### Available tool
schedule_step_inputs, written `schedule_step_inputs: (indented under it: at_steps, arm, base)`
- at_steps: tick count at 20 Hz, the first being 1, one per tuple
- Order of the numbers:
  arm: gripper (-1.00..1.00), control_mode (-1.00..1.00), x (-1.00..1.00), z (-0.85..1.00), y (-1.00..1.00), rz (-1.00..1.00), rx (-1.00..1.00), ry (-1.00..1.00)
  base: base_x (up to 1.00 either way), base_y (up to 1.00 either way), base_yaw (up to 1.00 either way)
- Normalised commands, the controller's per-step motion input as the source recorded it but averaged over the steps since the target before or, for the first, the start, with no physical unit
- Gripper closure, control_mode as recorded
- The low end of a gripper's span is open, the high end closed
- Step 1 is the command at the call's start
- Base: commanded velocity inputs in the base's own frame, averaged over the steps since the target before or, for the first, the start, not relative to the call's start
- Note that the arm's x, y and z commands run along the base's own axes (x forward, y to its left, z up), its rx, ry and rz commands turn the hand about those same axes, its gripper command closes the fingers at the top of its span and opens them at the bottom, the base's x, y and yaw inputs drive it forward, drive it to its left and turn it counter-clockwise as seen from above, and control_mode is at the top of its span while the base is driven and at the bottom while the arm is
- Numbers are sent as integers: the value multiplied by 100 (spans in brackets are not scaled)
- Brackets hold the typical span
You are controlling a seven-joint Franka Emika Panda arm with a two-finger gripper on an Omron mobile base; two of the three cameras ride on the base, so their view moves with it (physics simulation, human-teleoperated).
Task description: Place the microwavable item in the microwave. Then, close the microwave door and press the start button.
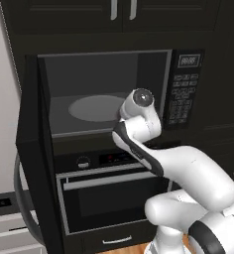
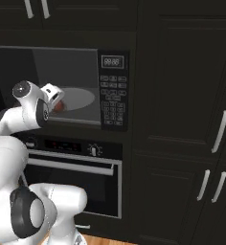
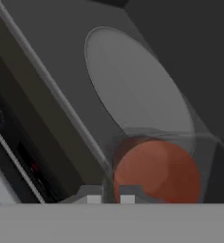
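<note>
While the arm reaches up from the base toward the cabinet wall, the oven (image 1: 109,198) sits nearest, low down, with its horizontal bar handle and control strip above the glass. Above it the microwave (image 1: 106,92) stands open: the microwave door (image 1: 34,154) is swung out to the left and toward the base, edge-on in the left base view. Keypad panel (image 2: 113,98) with its small display sits on the right of the opening.

At the front lip of the cavity, the hand (image 2: 57,104) is level with the opening, on its right part, pointing inward. Reddish-brown item (image 3: 156,173) is right at the hand's tips, close under the camera in the hand view; a reddish patch shows at the same spot in the right base view. Cannot tell whether the fingers are clamped on it or slack.

Farther in, the round turntable (image 3: 135,90) lies flat on the cavity floor, beyond the item. Dark rear wall behind.
</note>
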Motion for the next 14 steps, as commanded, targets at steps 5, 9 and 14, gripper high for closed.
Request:
schedule_step_inputs:
  at_steps: [5, 9, 14]
  arm:
    - [100, -100, 72, 24, 24, 6, -7, 10]
    - [100, -100, 50, -5, 3, 6, -3, 6]
    - [100, -100, 44, -36, 2, 8, -4, 11]
  base:
    - [0, 0, 0]
    - [0, 0, 0]
    - [0, 0, 0]
